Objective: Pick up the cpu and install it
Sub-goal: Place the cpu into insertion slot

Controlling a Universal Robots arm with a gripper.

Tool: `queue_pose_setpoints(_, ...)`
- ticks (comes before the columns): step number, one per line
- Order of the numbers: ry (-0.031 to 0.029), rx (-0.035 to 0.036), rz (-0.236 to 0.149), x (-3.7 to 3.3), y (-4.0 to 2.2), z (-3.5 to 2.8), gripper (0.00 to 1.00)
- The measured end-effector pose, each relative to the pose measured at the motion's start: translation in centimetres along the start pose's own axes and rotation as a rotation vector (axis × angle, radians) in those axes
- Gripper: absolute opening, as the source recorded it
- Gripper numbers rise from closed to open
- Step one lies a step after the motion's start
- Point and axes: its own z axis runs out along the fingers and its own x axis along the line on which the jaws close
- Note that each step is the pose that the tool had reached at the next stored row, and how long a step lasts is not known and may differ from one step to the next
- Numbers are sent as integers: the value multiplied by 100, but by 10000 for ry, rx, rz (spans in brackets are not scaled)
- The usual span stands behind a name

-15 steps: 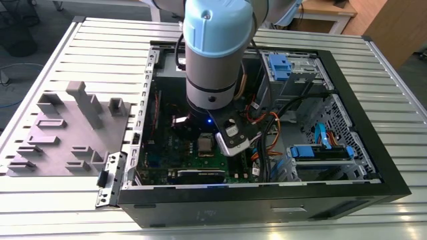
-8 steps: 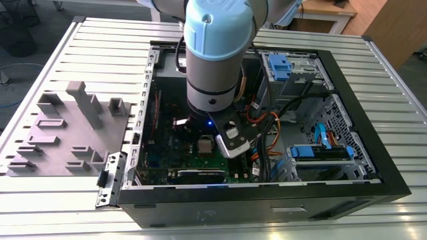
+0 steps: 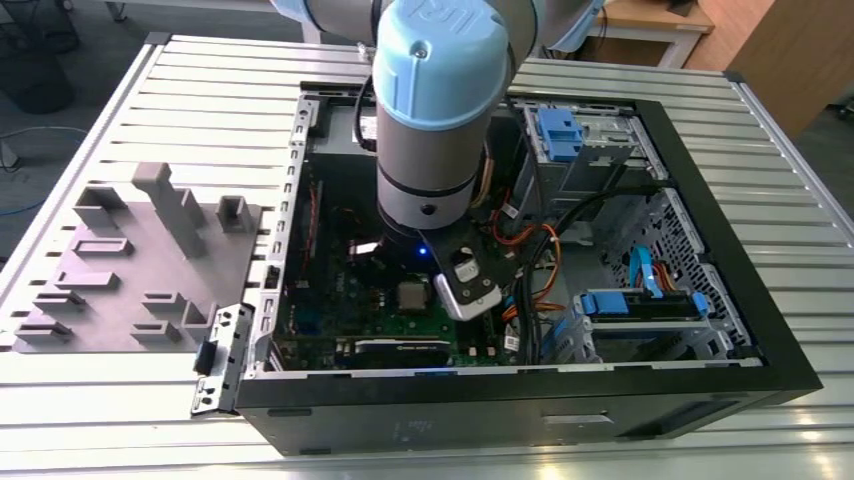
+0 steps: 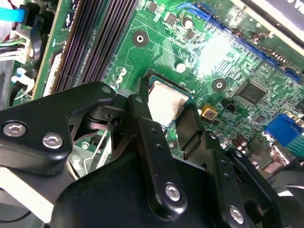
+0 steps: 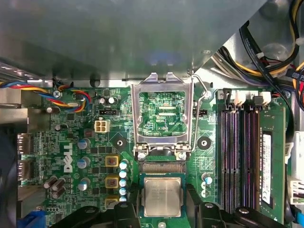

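The cpu (image 5: 162, 197), a small silvery square chip, is held just over the socket on the green motherboard (image 5: 76, 142). My gripper (image 5: 162, 202) straddles it: the black fingers (image 5: 132, 202) stand on either side of the socket, closed against the chip's edges. In the second wrist view the cpu (image 4: 166, 102) shows between the same two fingers (image 4: 142, 118). In the exterior view the arm reaches down into the open computer case (image 3: 534, 400), with the cpu (image 3: 412, 294) in the gripper (image 3: 461, 290).
The socket's metal load plate (image 5: 162, 85) stands hinged open beside the cpu, its lever (image 5: 202, 95) raised. Long memory slots (image 5: 237, 152) run along one side. Cable bundles (image 5: 266, 61) and drive bays (image 3: 641, 300) crowd the case. A grey fixture tray (image 3: 134, 260) lies at the exterior view's left.
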Motion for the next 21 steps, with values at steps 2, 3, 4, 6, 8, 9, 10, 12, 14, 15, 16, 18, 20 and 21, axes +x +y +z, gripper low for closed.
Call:
queue_pose_setpoints(2, 0, 1, -9, -7, 0, 7, 47)
queue_pose_setpoints(3, 1, 1, -18, -11, 1, 9, 47)
queue_pose_setpoints(4, 0, 0, -40, -13, 1, 11, 47)
queue_pose_setpoints(6, 1, -2, -122, -15, 3, 15, 47)
queue_pose_setpoints(8, 2, -17, -202, -16, 7, 19, 47)
queue_pose_setpoints(9, 2, -30, -207, -16, 9, 21, 47)
queue_pose_setpoints(10, 1, -35, -208, -17, 11, 25, 47)
queue_pose_setpoints(12, 2, -35, -202, -16, 16, 34, 47)
queue_pose_setpoints(14, 2, -39, -195, -16, 27, 43, 47)
queue_pose_setpoints(15, 2, -39, -194, -16, 34, 47, 47)
queue_pose_setpoints(16, 1, -41, -194, -16, 37, 51, 47)
queue_pose_setpoints(18, 3, -38, -189, -16, 38, 55, 47)
queue_pose_setpoints(20, 2, -30, -142, -16, 39, 61, 47)
queue_pose_setpoints(21, 1, -19, -87, -16, 39, 64, 47)
